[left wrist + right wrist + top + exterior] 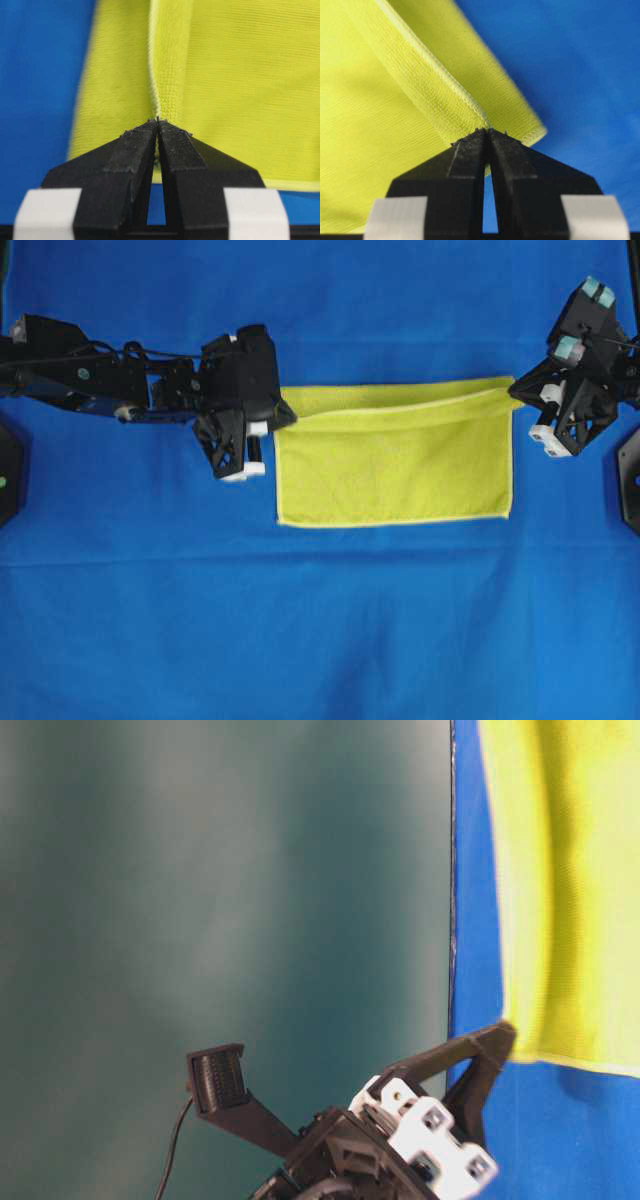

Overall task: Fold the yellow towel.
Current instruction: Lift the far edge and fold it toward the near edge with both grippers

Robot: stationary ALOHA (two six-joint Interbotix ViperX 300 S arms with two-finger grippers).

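The towel point(395, 455) lies near the middle of the blue cloth point(320, 620), in the upper half of the overhead view, and it already reads as a wide rectangle rather than a square. One layer is being drawn over another, and its hem runs as a slightly slanted line just short of the far edge, so a narrow strip of the under layer shows beyond it. The left gripper point(157, 122) is clamped on the towel's far left corner; its wrist view shows both jaws pressed together with the hemmed edge caught at their tips. The right gripper point(487, 131) is likewise closed on the far right corner, the stitched hem pinched between its tips and the lower layer's corner peeking out just beside them. In the table-level view the towel hangs into frame against the blue, with one gripper's finger touching its corner. The first fold is still under way: the held edge is still up off the table, and neither corner is let go. What likely remains is aligning and releasing that edge, and possibly a second fold across the long side.
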